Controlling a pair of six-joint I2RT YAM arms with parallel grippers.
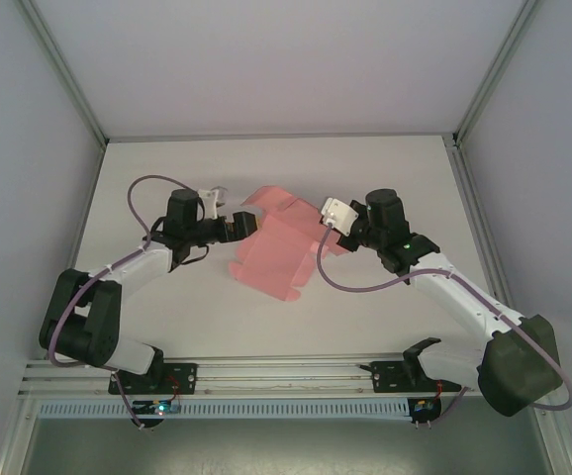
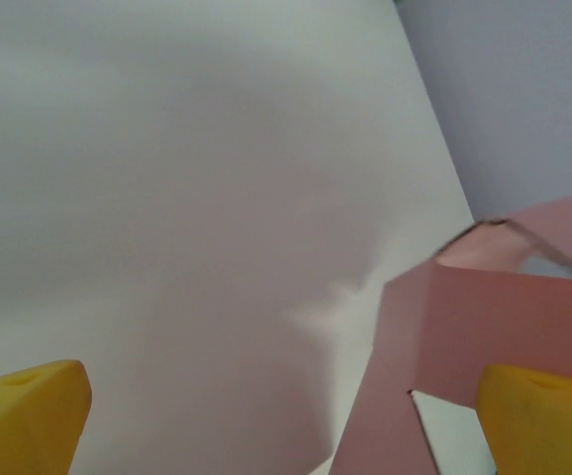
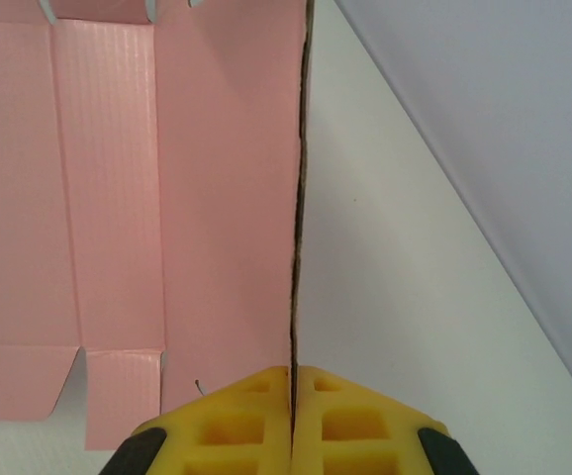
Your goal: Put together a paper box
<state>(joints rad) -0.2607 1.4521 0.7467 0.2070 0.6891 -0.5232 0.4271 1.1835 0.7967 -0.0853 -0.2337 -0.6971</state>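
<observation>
The paper box (image 1: 276, 252) is a pink die-cut sheet with creased panels and flaps, lying partly raised in the middle of the white table. My right gripper (image 3: 293, 396) is shut on the sheet's right edge, and the card (image 3: 217, 188) stands on edge between the yellow pads. In the top view the right gripper (image 1: 328, 220) sits at the sheet's far right corner. My left gripper (image 1: 249, 224) is at the sheet's far left side, open wide. Between its yellow fingers (image 2: 31, 416) there is mostly bare table, with a pink panel (image 2: 484, 336) close to the right finger.
The white table (image 1: 167, 317) is enclosed by pale walls with metal corner posts (image 1: 63, 69). A metal rail (image 1: 286, 374) runs along the near edge between the arm bases. The right wall (image 3: 484, 119) rises well away from the right gripper.
</observation>
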